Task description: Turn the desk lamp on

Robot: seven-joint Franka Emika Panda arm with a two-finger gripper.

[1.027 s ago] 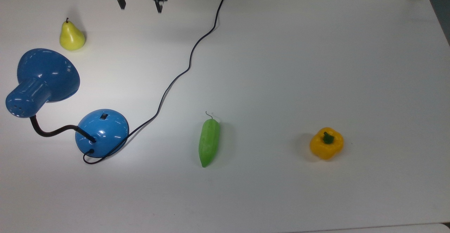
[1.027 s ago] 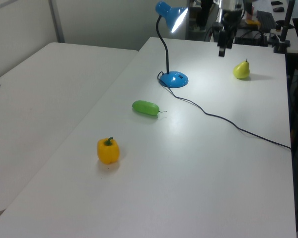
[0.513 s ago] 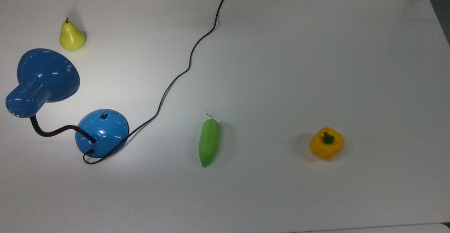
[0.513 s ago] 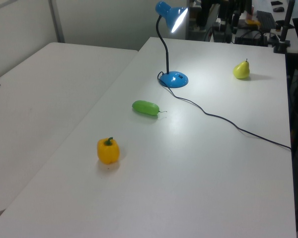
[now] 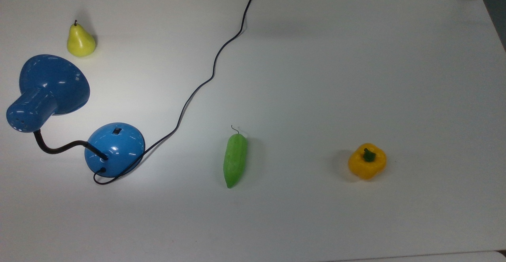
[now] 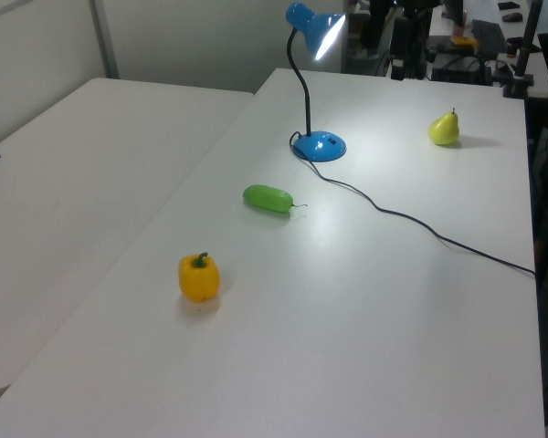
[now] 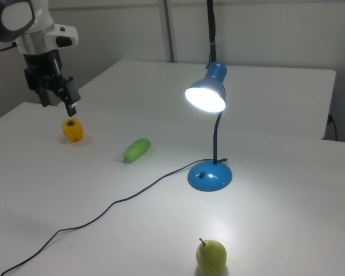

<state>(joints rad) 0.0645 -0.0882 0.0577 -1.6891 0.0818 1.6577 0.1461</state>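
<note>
Gone from the top view, claw (image 7: 58, 100); desk lamp (image 7: 209, 135) glows.

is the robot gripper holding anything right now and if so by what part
Nothing is held. In the right view the gripper hangs in the air with nothing between its fingers, apart from the lit desk lamp and raised above the yellow pepper.

The arm (image 7: 29, 23) has rounded white shells with a dark grey joint cap near its end. Below hangs a black gripper (image 7: 57, 95) with boxy, angular jaws.
</note>
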